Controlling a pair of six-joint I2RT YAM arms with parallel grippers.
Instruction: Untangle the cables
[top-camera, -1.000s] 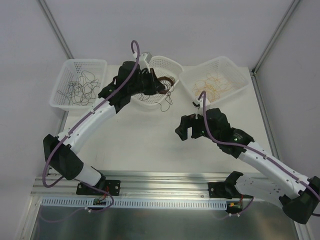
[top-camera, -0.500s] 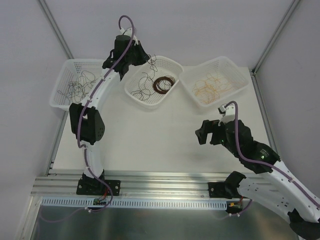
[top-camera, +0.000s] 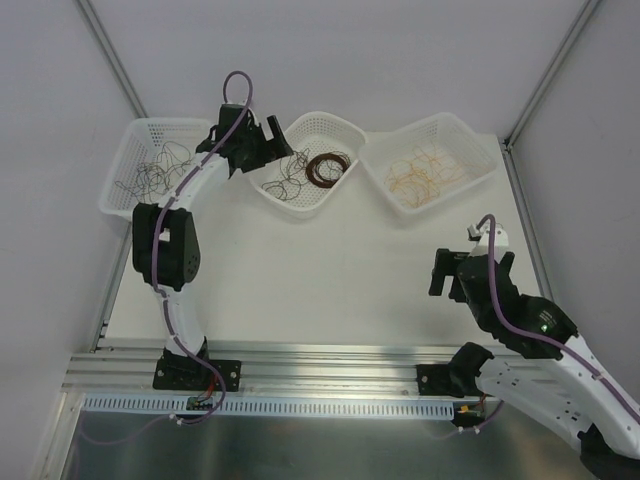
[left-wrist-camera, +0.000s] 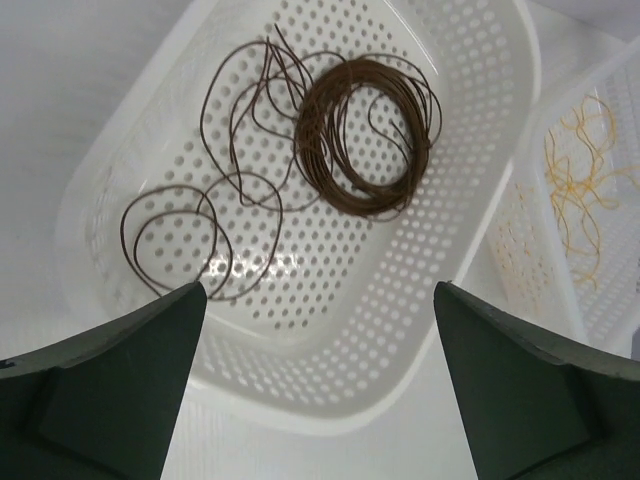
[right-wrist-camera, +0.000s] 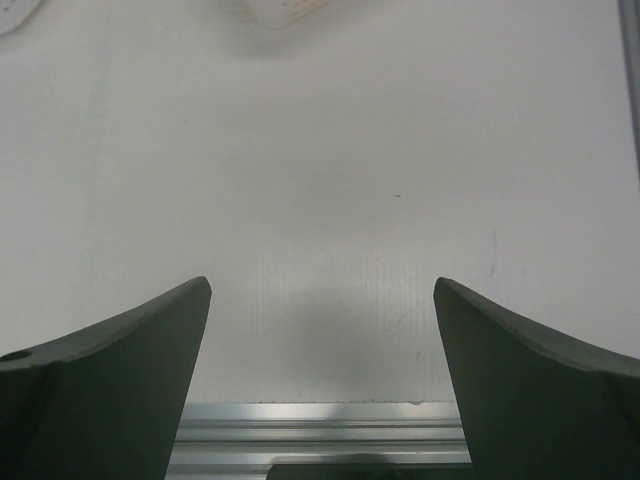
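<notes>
The bench is flat and white. Plain white walls stand around it. A shiny metal rail runs along its near edge. Three white baskets full of little holes sit in a row at the far side. The middle basket is the one to look from.

The left tool hangs over the left rim of the middle basket and looks down into it. Its two dark fingers are spread wide apart. Nothing is between them, and they touch nothing.

The right tool is well apart from the middle basket, off to the right and close to the rail. It hangs over bare bench. Its fingers are spread wide too, and it holds nothing.

The cables lie in the baskets. Inside the middle basket, a round dark brown coil lies toward the far right corner. Thin loose brown loops curl across the floor to the left of the coil, and some of them reach it. The left basket, just beside the middle basket, holds a messy heap of dark cables. The right basket, just beside the middle basket on the other side, holds tan-orange cables.
</notes>
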